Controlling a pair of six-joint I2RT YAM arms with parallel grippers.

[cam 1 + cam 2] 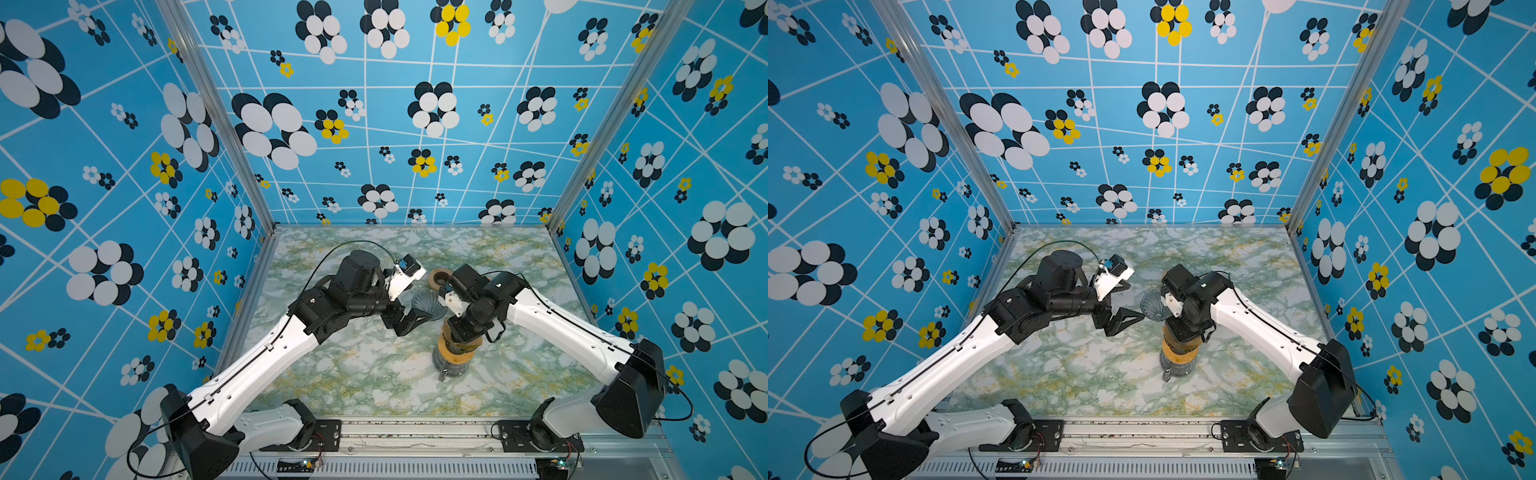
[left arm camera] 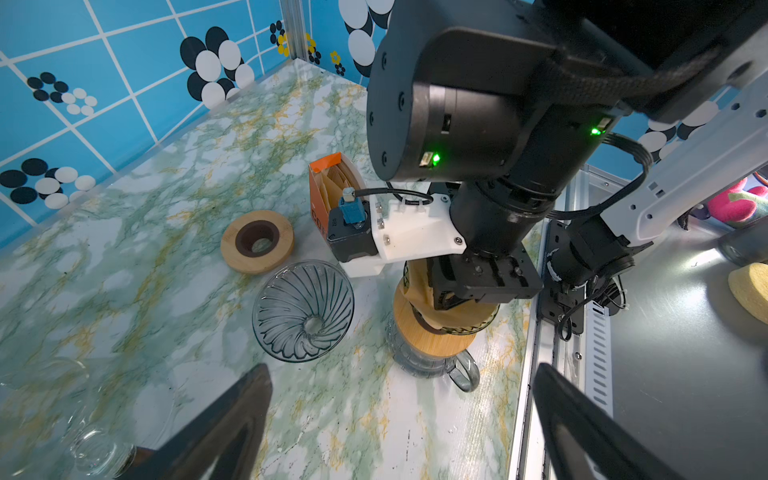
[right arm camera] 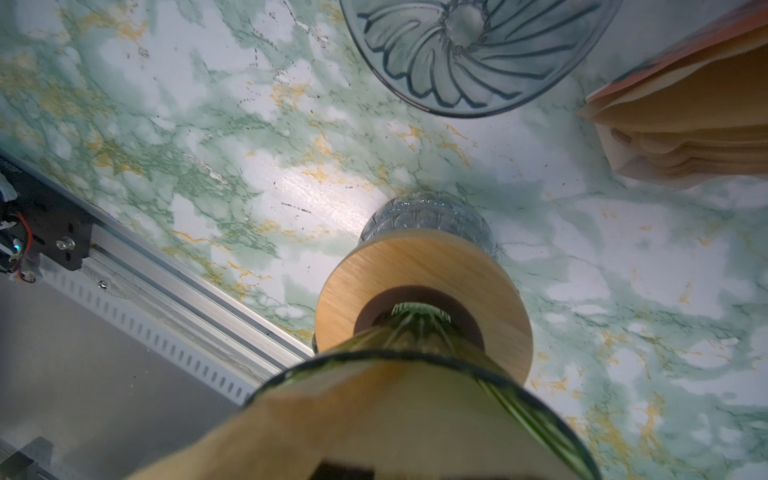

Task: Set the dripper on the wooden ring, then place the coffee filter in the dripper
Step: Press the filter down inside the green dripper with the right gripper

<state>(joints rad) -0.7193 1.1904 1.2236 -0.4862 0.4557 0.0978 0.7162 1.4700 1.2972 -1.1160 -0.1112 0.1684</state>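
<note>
Filter [image 3: 374, 415] sits in the green dripper [image 3: 415, 328], which stands on a wood ring [image 3: 415, 266] over the glass mug [image 2: 432, 365], mid-table toward the front edge. Right gripper [image 2: 446, 301] is down in the cone, jaws narrow, apparently pinching the paper. Left gripper [image 2: 403, 372] is wide, empty, hovering nearby. Looks nearly done. Left to do: release, retract, check seating, since some paper stands above the rim.
</note>
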